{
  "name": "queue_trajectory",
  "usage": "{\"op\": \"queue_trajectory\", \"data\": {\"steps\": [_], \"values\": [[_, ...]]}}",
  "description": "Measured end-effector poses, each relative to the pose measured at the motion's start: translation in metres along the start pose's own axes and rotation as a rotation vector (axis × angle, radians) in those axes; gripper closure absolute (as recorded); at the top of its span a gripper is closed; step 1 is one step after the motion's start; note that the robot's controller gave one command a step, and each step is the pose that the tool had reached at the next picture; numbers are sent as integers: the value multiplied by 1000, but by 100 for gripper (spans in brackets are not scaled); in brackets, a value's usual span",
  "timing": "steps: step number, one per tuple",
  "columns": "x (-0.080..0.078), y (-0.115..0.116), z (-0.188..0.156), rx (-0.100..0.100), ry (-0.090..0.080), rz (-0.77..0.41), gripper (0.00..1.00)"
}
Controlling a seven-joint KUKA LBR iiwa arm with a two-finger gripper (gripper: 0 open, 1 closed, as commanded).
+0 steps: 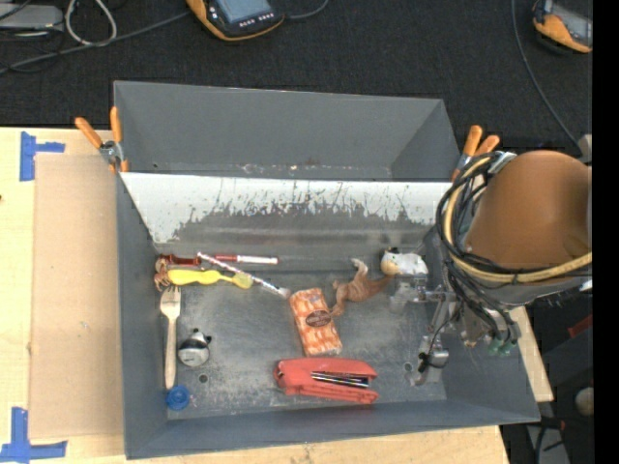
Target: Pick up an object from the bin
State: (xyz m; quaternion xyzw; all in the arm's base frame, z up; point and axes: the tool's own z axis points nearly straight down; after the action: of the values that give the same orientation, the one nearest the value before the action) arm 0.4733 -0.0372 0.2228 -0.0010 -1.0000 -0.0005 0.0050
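A grey metal bin (290, 143) holds scattered things. The arm's jaws hang low at the bin's right end, over bare floor. Farther off and to their left are a small white object (404, 262) and a brown toy figure (353, 288). A red stapler (327, 380) lies at the near side, with an orange patterned rectangular packet (316, 322) just beyond it. At the left lie a yellow-handled tool (205, 278), a red-and-white pen (240, 259), a pale plastic fork (171, 341), a round silver piece (194, 350) and a blue cap (177, 397).
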Motion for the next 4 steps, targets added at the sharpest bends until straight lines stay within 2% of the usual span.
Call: {"op": "queue_trajectory", "data": {"steps": [1, 2, 3, 4], "values": [[-2, 0, -4, 1, -8, -2, 0], [-3, 37, 68, 1, -10, -124, 0], [-7, 94, 61, 0, -20, -166, 0], [1, 85, 80, 3, -4, -235, 0]]}}
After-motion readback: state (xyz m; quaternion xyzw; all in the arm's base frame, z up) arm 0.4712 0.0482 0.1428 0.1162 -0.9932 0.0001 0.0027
